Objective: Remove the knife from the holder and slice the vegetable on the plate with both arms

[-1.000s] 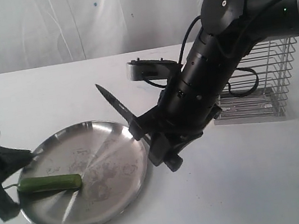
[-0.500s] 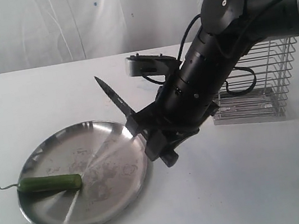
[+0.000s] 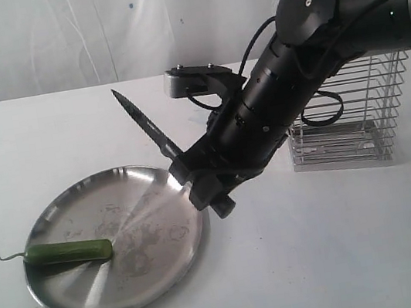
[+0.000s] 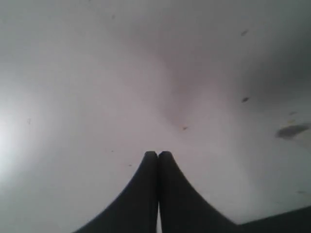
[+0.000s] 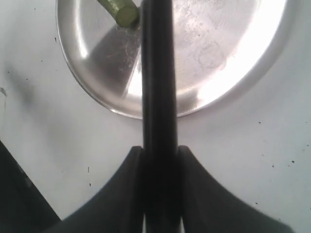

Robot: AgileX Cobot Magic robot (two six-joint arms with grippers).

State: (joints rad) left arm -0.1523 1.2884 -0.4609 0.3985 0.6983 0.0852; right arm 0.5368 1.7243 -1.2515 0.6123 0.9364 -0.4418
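Gripping the knife by its black handle, my right gripper has its jaws clamped on either side, with the blade slanting up and away from the wrist. I judge the knife light and stiff, but the smooth handle could twist between the pads once the edge meets resistance, so a hold near the blade end would suit it best.

The vegetable lies beyond the blade tip and below it, on the side of the plate farthest from the gripper. It looks firm, waxy and round, so it is likely to roll. Its thin stem seems too weak to pin, and I would hold the body instead.

From the right wrist the knife shows as one dark bar, so I cannot tell where handle becomes blade, and only the vegetable's cut end shows. The left gripper is pressed shut on nothing over bare table. I cannot make it out in the exterior view. The holder stands behind the right arm.
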